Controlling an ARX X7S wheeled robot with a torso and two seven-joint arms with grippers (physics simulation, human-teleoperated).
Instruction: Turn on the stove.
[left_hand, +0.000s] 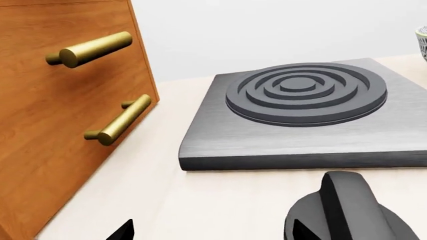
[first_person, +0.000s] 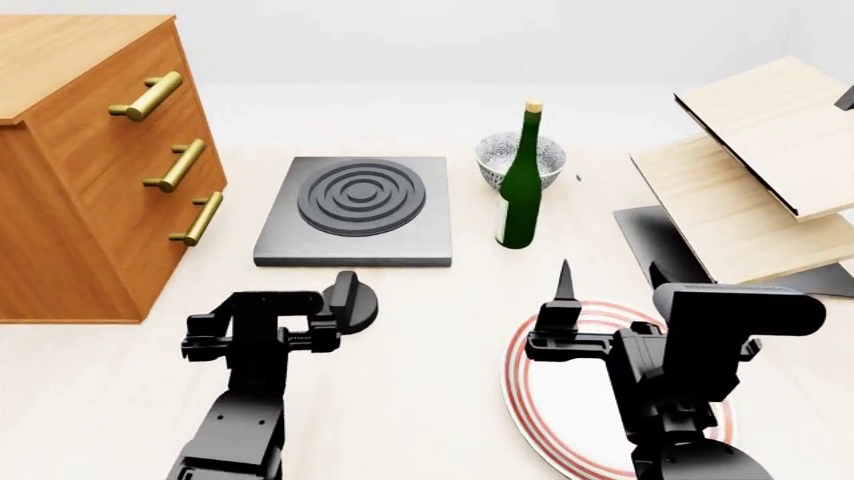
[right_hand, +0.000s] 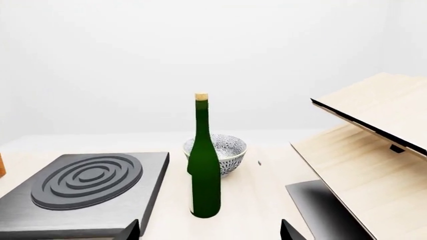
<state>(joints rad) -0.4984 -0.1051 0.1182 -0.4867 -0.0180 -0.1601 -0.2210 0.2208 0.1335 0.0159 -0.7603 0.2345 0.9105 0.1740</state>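
The flat dark-grey stove (first_person: 354, 212) with raised concentric rings lies on the pale surface (first_person: 427, 370) beside the wooden drawers (first_person: 80, 180), and the left gripper (first_person: 274, 322) fingers stand spread just beside its round black knob (first_person: 350, 303), while the right gripper (first_person: 607, 285) fingers are spread, grasping nothing.

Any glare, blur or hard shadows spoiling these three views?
Head view: flat, even light, all sharp, only a soft shadow under the green bottle. Left wrist view: no blur, a mild sheen on the stove slab, its knob cropped at the frame edge. Right wrist view: washed-out white background, no glare.
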